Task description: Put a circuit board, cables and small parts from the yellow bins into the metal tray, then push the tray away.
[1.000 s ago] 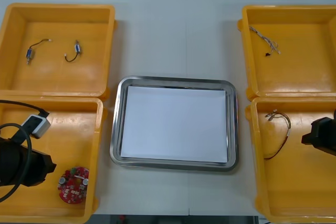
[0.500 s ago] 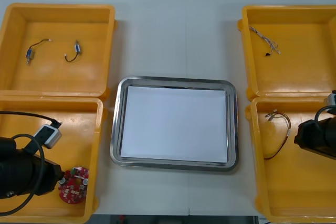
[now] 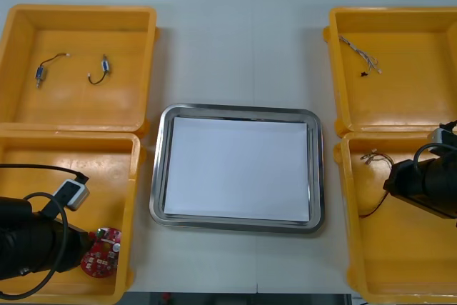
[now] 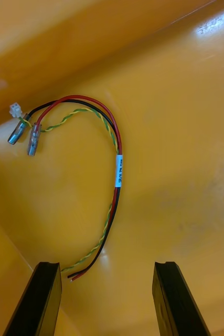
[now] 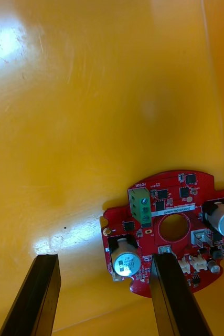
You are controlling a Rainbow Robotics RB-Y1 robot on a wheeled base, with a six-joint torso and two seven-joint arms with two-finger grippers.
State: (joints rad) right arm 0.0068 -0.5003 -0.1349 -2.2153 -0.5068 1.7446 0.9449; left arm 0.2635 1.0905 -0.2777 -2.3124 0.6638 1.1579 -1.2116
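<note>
Left wrist view: left gripper [image 5: 104, 257], jaws wide apart and empty, hangs over the round red board [image 5: 159, 202] (central hole, green block, two silver cans) lying flat in the near left bin [image 5: 91, 105]. Right gripper [image 4: 106, 265], likewise spread, hangs above the cable [image 4: 117, 168].

metal tray [image 3: 235, 110], white inside — yellow bins [image 3: 78, 101] either side

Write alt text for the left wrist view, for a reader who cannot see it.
The left gripper, fingers open, hangs over a round red circuit board lying flat on the floor of a yellow bin. One finger stands in front of the board's edge, so the board sits partly between the fingers and partly beyond that one.
</note>
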